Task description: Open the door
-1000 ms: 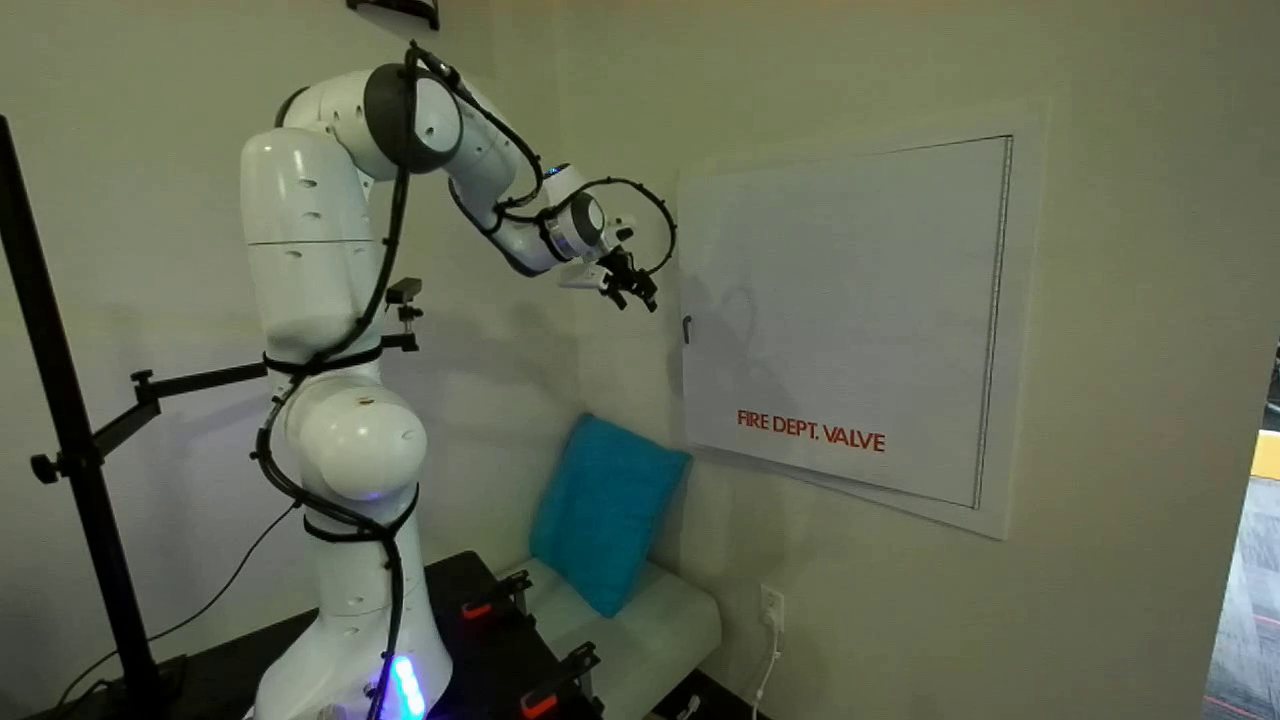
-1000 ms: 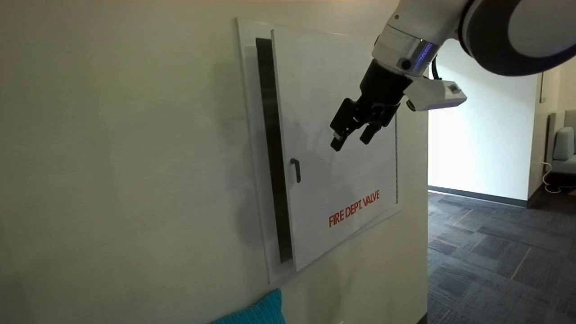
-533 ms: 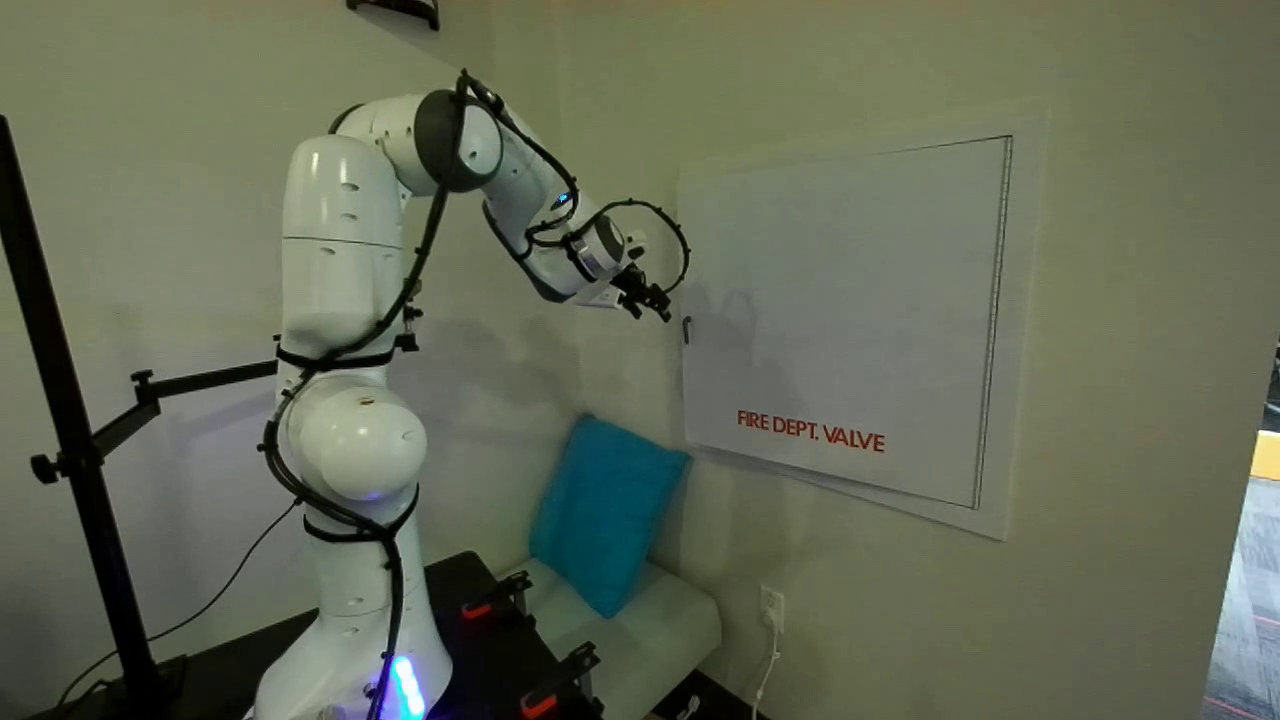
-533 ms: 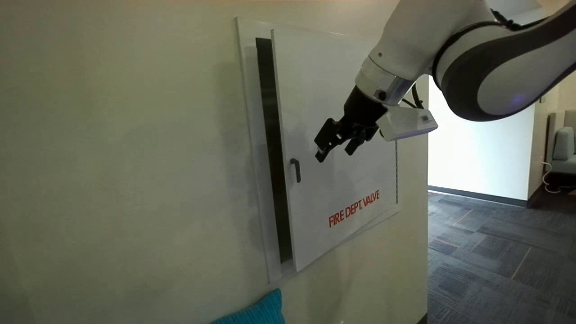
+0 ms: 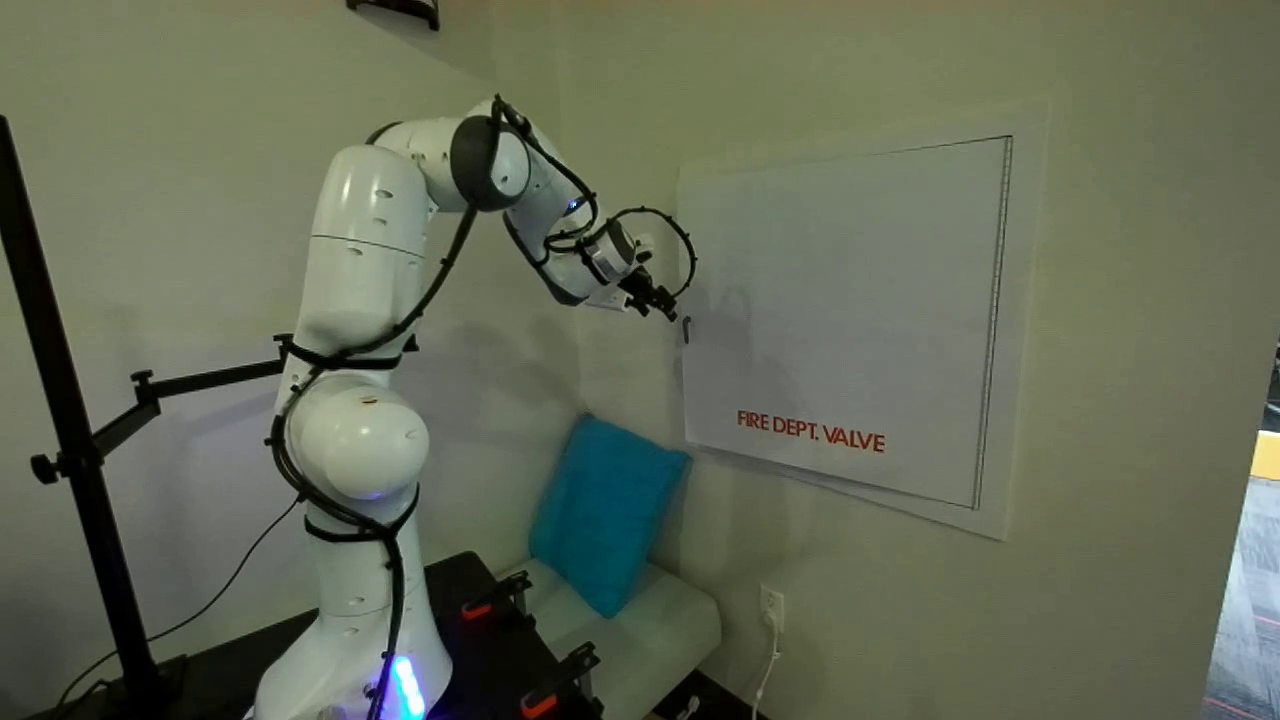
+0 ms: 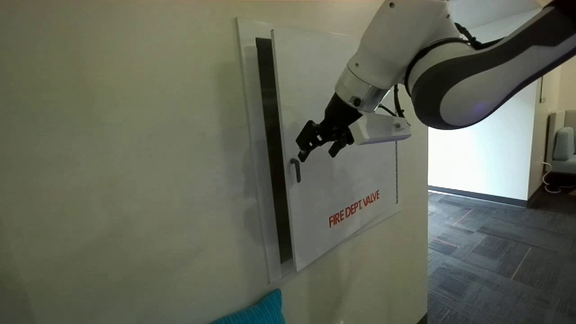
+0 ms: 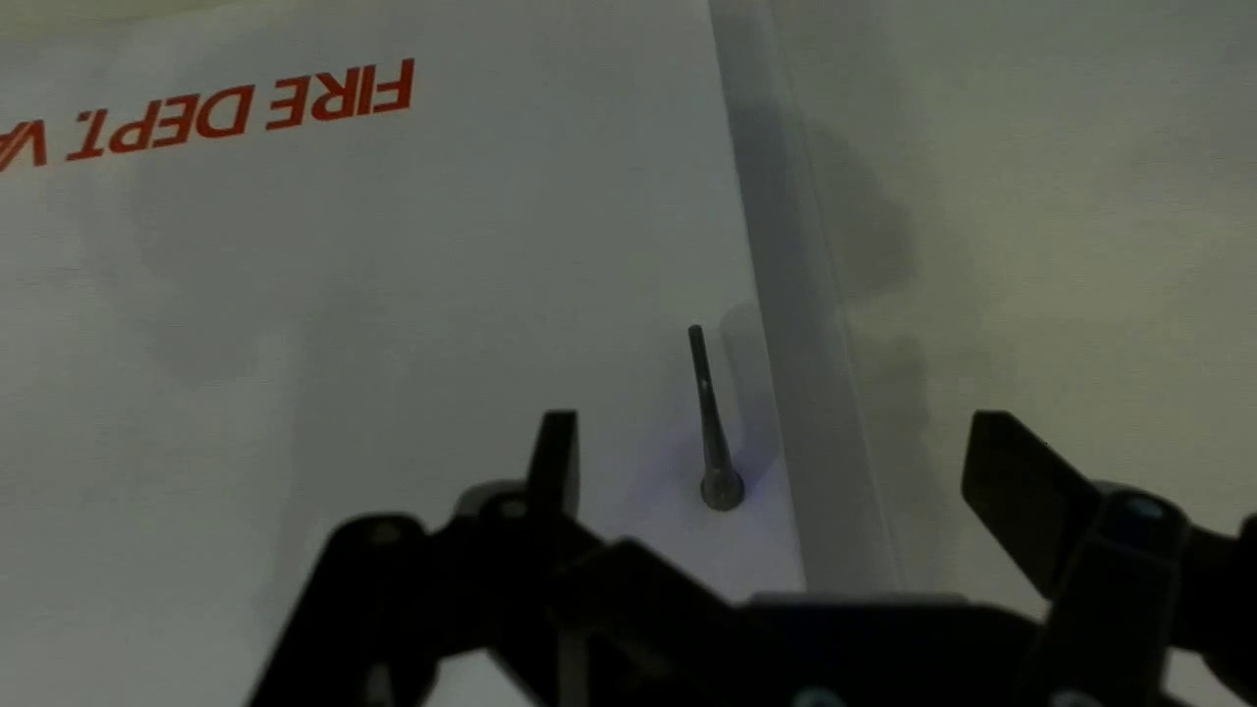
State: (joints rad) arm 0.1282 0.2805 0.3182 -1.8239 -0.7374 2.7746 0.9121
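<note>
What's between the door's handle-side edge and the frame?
A dark gap, visible in an exterior view: the door stands ajar from its frame. What's inside is too dark to tell.

We find the door dimly lit and softly shadowed, a wall beyond it bright, the wrist view darkest.

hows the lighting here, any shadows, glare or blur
Wrist view: dim, faint shadows across the door, the tool dark and soft-edged; both exterior views: soft shadows on the door; in an exterior view, the far white wall is washed out; in an exterior view, the base light glares blue-white.
</note>
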